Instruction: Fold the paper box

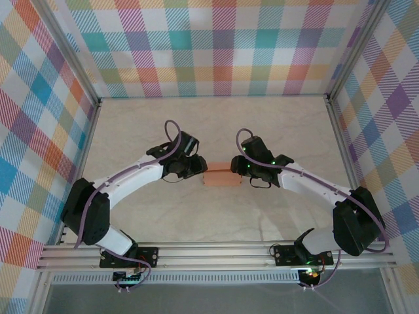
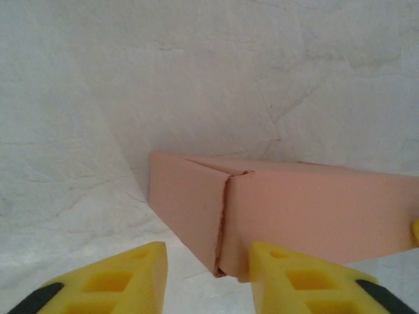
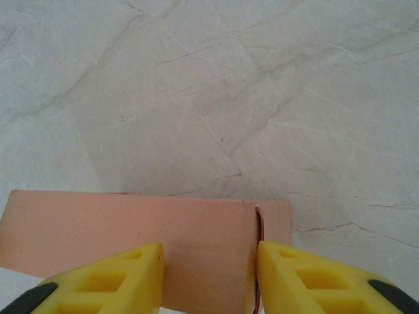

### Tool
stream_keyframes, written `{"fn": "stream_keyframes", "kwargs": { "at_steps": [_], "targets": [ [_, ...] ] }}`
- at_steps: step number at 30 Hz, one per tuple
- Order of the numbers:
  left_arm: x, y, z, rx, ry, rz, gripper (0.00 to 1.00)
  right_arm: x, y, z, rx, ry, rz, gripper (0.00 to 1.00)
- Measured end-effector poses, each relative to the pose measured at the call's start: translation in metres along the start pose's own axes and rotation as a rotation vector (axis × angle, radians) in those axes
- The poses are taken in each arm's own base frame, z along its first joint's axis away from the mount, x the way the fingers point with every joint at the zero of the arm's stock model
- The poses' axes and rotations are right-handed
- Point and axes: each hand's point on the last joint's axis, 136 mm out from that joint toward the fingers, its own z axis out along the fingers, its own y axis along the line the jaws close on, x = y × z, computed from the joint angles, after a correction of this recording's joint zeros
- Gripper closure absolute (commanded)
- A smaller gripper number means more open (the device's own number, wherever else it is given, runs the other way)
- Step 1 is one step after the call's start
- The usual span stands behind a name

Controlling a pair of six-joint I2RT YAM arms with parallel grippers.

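Paper box: smooth salmon card, rectangular, creased seam, on marbled table.

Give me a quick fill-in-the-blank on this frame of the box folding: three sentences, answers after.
1. In the top view the paper box lies ___ the left gripper and the right gripper.
2. In both wrist views the gripper fingers are coloured ___.
3. The paper box rests on the pale, marbled ___.
Missing words: between; yellow; table.
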Motion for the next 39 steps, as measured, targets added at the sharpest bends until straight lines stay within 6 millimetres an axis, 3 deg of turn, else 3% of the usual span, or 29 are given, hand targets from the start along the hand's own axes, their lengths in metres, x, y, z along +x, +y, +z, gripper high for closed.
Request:
{"fn": "stream_keyframes", "kwargs": {
  "at_steps": [6,11,16,26,34,37,38,39],
  "targets": [
    [0.003,-0.001,0.002,0.01,0.022,-0.013,0.72,0.0,0.0,0.0,0.001,0.002,-0.001,0.57],
    [0.007,0.004,0.006,0.004,0.031,-0.014,0.73,0.001,0.003,-0.004,-0.019,0.008,-0.003,0.42],
    [0.006,0.002,0.01,0.03,0.02,-0.011,0.73,0.0,0.003,-0.015,-0.058,0.009,0.018,0.43],
    [0.005,0.0,0.011,0.04,0.015,-0.004,0.74,0.006,-0.018,-0.007,-0.09,0.049,0.144,0.71],
    [0.005,-0.001,0.013,0.048,0.016,0.004,0.74,0.003,-0.019,-0.001,-0.12,0.033,0.181,1.0],
    [0.004,-0.003,0.014,0.053,0.014,0.008,0.79,0.001,-0.02,0.001,-0.127,0.02,0.193,1.0],
    [0.004,-0.003,0.014,0.057,0.013,0.007,0.86,0.001,-0.02,0.001,-0.129,0.018,0.193,1.0],
    [0.004,-0.005,0.014,0.065,0.014,0.008,0.87,0.0,-0.019,0.001,-0.13,0.017,0.193,1.0]
  ]
}}
